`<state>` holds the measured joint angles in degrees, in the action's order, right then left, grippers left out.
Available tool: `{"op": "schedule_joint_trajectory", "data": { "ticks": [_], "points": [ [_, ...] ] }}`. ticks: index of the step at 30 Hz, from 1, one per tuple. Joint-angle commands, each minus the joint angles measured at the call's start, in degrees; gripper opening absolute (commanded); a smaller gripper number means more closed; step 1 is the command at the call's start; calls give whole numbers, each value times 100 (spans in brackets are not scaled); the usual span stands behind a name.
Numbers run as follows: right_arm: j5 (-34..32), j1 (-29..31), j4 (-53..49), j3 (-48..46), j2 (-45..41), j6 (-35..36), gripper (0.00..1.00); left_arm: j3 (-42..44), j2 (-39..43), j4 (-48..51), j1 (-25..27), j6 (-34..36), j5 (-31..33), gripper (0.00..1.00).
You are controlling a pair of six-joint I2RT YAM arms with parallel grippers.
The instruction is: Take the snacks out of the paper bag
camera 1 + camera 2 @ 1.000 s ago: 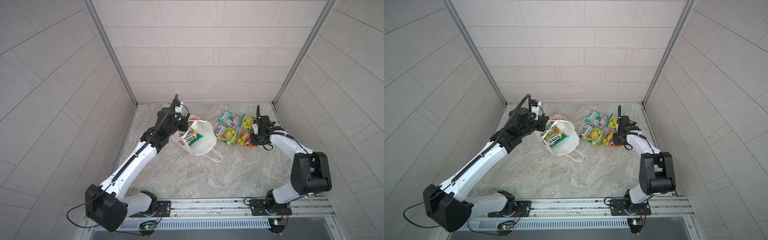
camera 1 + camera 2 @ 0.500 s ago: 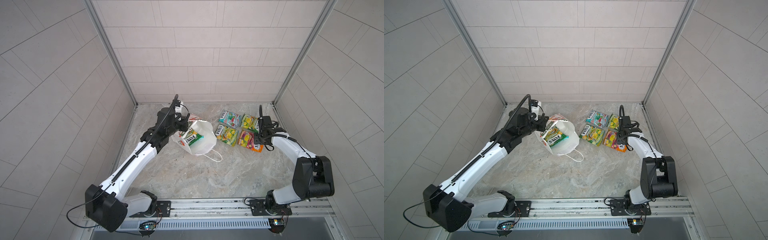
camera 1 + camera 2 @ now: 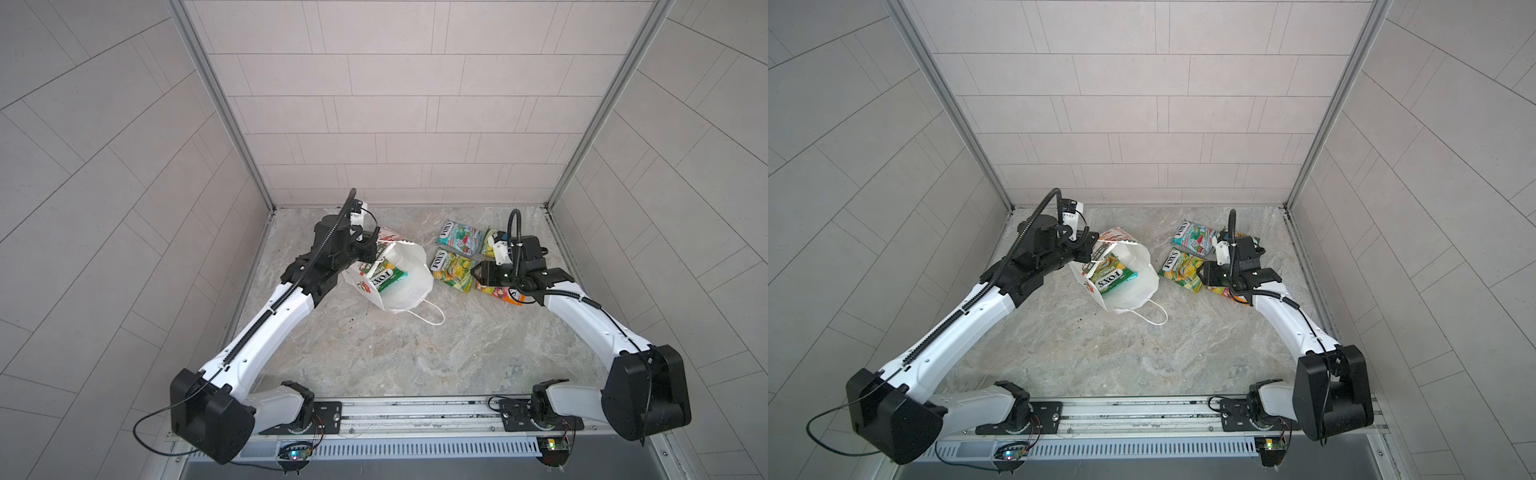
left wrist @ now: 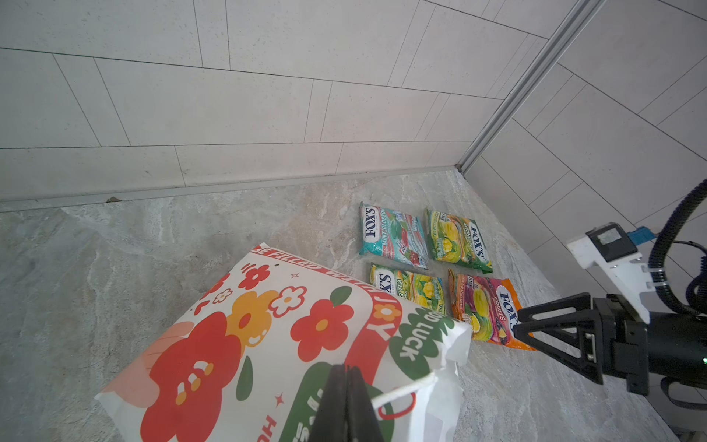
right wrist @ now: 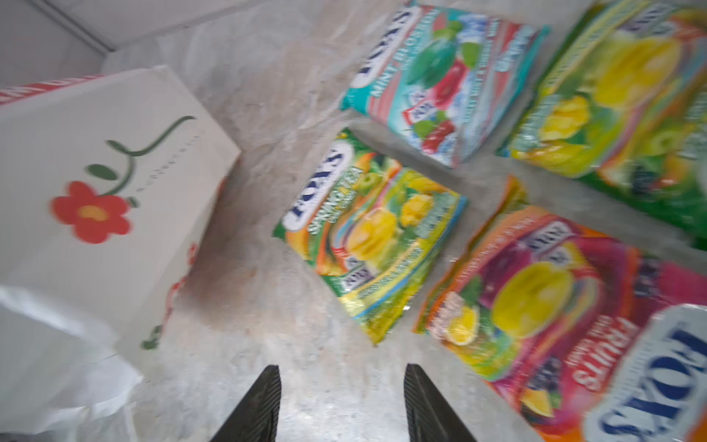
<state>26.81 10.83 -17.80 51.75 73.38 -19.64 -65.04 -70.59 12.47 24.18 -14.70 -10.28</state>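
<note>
Left wrist view: left gripper [image 4: 346,373] pinched the bag [image 4: 267,325] rim; right gripper [image 5: 340,371], open and empty, probably had next to fetch the packet [image 3: 384,277] inside.

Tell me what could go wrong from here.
The left pincer is shut on only the rim of the paper bag; the paper might tear or slip free. The open right pincer hangs close to the red-yellow packet; swinging toward the bag, it may knock it askew. The green packet inside looks glossy and could slip.
</note>
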Motion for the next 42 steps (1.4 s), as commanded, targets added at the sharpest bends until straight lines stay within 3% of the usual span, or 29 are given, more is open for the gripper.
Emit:
{"op": "schedule_joint_trajectory", "data": {
  "ticks": [1,9,16,25,31,37,42],
  "points": [
    [835,391,552,99,-136,-511,50,94,137,-157,-3,-24,-58,0],
    [791,1781,1199,219,-110,-656,48,102,157,-200,-1,-94,-68,0],
    [521,2520,1249,466,494,-610,46,105,164,-204,-2,-147,-103,0],
    [-148,3065,1290,907,1528,-586,44,80,133,-217,-5,-156,-133,0],
    [-1040,3340,1035,1400,2171,-741,44,87,185,-236,-2,-132,-193,0],
    [-1873,3422,1046,1686,2655,-1447,44,127,230,-302,-1,-122,-239,0],
    [-2156,3422,1392,1668,2867,-2158,42,146,265,-340,-6,-112,-271,0]
  ]
}}
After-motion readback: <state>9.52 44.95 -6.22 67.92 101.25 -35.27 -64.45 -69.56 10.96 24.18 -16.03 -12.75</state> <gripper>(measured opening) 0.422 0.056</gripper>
